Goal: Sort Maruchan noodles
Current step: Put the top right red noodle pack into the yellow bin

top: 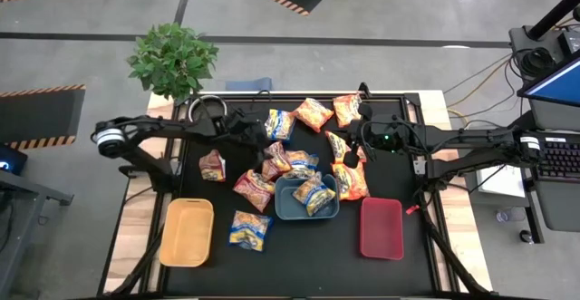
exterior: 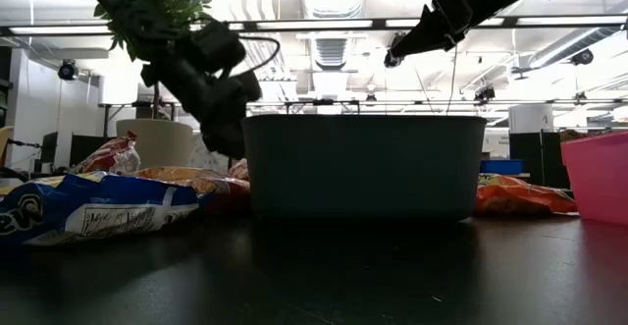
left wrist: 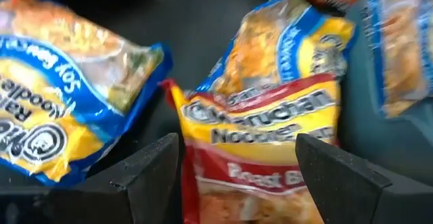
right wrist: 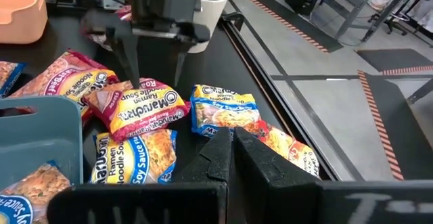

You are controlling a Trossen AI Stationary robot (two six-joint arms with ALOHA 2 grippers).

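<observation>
High view shows the Maruchan noodles (top: pixel 294 159) scattered over the middle of the black table (top: pixel 299 255), with a blue tray (top: pixel 283 208) at the centre front already holding one blue-and-yellow packet, a yellow tray (top: pixel 186 232) to its left and a red tray (top: pixel 381 228) to its right, both bare inside; one blue-and-yellow packet (top: pixel 249 230) lies between the yellow and blue trays. The left gripper (top: pixel 256 137) hangs over the maroon packets near the pile's left side, and the right gripper (top: pixel 349 150) hovers over orange packets on the right. Low view shows the blue tray's wall (exterior: pixel 363 168) square on, a blue packet (exterior: pixel 88 217) lying flat at left, and both grippers raised above the table. Left wrist view has the left gripper's fingers (left wrist: pixel 145 166) spread wide either side of a red beef packet (left wrist: pixel 260 149), not yet pinching it. Right wrist view shows the right gripper (right wrist: pixel 232 149) with its fingers pressed together and nothing between them, with a blue-and-yellow packet (right wrist: pixel 223 112) beyond their tips. These packets look light, crinkly and slick, with a brittle noodle block inside, so a grip across the short width of the block, squeezed gently, seems the safest hold.
</observation>
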